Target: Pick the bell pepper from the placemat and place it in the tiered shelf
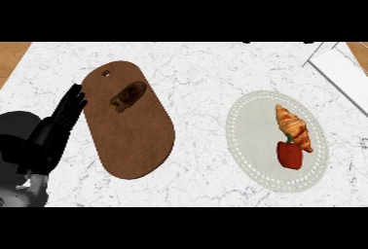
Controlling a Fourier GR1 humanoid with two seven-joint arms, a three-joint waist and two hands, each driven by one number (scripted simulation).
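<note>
Grey left forearm enters from the lower left corner of the head view and ends in the black left hand, which rests at the left edge of the scene with its fingers straight and pointing up, holding nothing. Its fingertips lie just beside the left rim of the brown wooden cutting board, an elongated rounded slab set at a slant, with a small hanging hole near its upper end. On the upper part of this board lies a dark brown, oblong food item, whose kind cannot be told. The board sits on the white marble-patterned countertop, which fills most of the view; strips of light wooden surface show at the upper left and upper right corners.

To the right, well apart from the board, lies the round pale grey placemat with a dotted border. On it rests the red bell pepper with a green stem, in the lower right part of the mat. A golden-brown croissant lies just above the pepper, its lower end touching or overlapping the pepper's stem side. At the upper right corner, a white tiered shelf with thin frame edges is partly in view, apart from the placemat. No right hand shows in this view.
</note>
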